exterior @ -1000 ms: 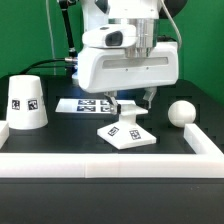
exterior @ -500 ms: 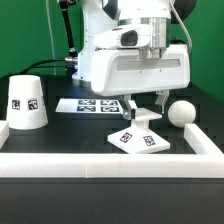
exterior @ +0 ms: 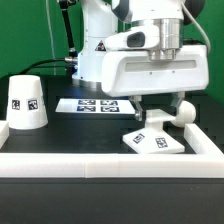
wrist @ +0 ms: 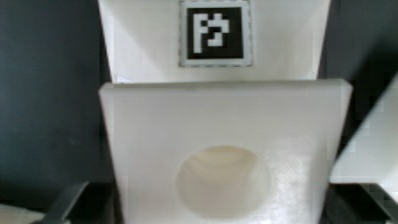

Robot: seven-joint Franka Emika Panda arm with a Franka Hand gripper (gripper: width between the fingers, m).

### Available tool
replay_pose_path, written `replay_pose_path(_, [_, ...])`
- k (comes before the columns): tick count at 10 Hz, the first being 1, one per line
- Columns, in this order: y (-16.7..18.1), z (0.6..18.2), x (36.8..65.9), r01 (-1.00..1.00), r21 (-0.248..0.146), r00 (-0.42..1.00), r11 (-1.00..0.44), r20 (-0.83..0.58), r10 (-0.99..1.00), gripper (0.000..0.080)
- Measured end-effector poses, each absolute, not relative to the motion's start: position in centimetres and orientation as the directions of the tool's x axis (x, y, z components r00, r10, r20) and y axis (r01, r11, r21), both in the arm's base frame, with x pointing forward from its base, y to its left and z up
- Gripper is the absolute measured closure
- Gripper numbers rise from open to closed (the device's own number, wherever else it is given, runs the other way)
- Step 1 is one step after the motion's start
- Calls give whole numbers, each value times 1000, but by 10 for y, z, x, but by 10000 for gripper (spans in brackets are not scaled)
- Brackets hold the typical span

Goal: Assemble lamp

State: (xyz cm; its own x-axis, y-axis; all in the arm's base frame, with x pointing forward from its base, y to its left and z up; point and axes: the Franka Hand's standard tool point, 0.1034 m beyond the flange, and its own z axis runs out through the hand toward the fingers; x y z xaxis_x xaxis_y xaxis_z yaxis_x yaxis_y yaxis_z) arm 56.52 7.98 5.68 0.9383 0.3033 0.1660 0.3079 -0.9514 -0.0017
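The white lamp base (exterior: 155,141), flat and angular with square tags, lies on the black table at the exterior view's right. My gripper (exterior: 157,120) is shut on its raised part from above. In the wrist view the base (wrist: 217,110) fills the frame, showing its tag (wrist: 210,35) and round socket (wrist: 226,180), with a dark finger (wrist: 75,202) on each side of it. The ball-shaped bulb (exterior: 186,112) sits just to the base's right, partly behind my hand. The cone shade (exterior: 27,103) stands at the far left, tag facing the camera.
The marker board (exterior: 92,104) lies flat behind the base. A low white wall (exterior: 90,166) runs along the front, and another (exterior: 205,142) along the right, close to the base. The arm's large white body hangs over the middle.
My gripper has slid the lamp base toward the exterior view's right, close to the bulb and the right wall. The shade and marker board have not moved.
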Motion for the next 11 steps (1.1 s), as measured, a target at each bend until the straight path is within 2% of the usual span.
replay_pose_path(3, [93,57,594,268,-15,948,-963,183,261,265])
replay_pose_path(10, [95,57,608,284,-5,937,-959,213,277,265])
replay_pose_path(11, [95,57,608,285,-5,937,-959,212,277,132])
